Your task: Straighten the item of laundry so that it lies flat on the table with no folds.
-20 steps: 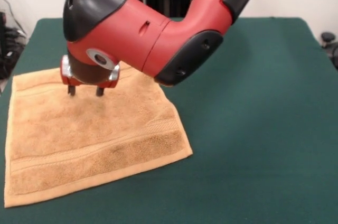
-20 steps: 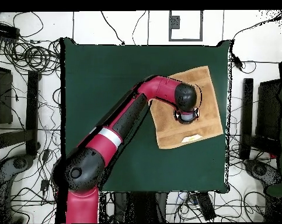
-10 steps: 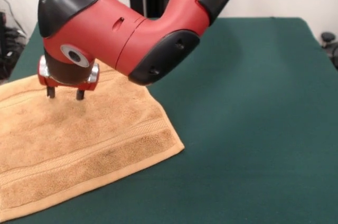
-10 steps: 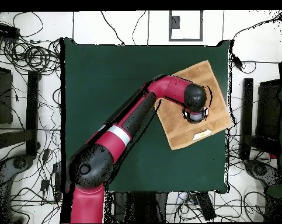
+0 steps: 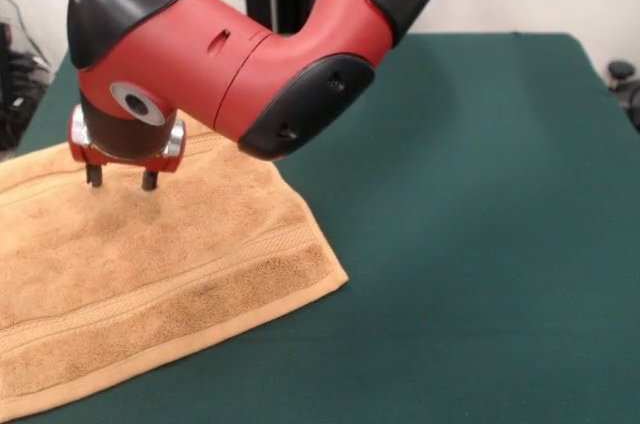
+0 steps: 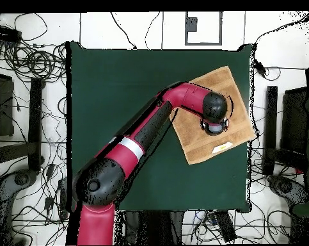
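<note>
Towel (image 5: 150, 284) lies spread flat on green desk (image 5: 480, 244), lower left of front view, skewed to desk edges. Pincer (image 5: 121, 180) spread, both fingertips pointing down at towel's upper part, pinching nothing. Arm (image 6: 144, 131) crosses desk diagonally overhead.

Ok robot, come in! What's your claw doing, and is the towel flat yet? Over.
Tool open, tips down on the towel. Towel spread, no folds showing, one corner over the table edge in the overhead view. Nothing in the way.

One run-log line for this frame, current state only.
hand: open, tips on towel | towel: flat, no visible folds, skewed to table edges, one corner past edge
</note>
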Available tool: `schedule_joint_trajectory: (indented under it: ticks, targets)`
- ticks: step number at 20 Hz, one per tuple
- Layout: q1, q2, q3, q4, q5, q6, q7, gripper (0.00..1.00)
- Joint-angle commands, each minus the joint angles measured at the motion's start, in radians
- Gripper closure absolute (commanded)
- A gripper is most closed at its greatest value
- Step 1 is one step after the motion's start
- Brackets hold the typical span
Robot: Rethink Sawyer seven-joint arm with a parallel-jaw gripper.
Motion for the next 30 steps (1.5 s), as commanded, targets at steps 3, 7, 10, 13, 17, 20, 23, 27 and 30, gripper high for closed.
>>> schedule_joint_trajectory:
  ticks: [3,7,10,13,17,20,23,27,30]
  targets:
    - [-0.024,0.086,0.128,-0.135,0.175,0.284,0.05,0.0]
    - [-0.023,0.053,0.177,-0.118,0.216,0.309,-0.029,0.0]
    - [-0.027,0.035,0.21,-0.115,0.252,0.316,-0.072,0.0]
    - [-0.044,0.008,0.281,-0.124,0.308,0.258,-0.109,0.0]
    - [-0.043,-0.028,0.346,-0.106,0.36,0.226,-0.15,0.0]
    - [-0.043,-0.05,0.381,-0.096,0.383,0.205,-0.167,0.0]
    - [-0.044,-0.073,0.42,-0.086,0.399,0.169,-0.173,0.0]
    - [-0.052,-0.082,0.443,-0.096,0.383,0.147,-0.187,0.0]
    - [-0.048,-0.087,0.454,-0.093,0.369,0.146,-0.187,0.0]
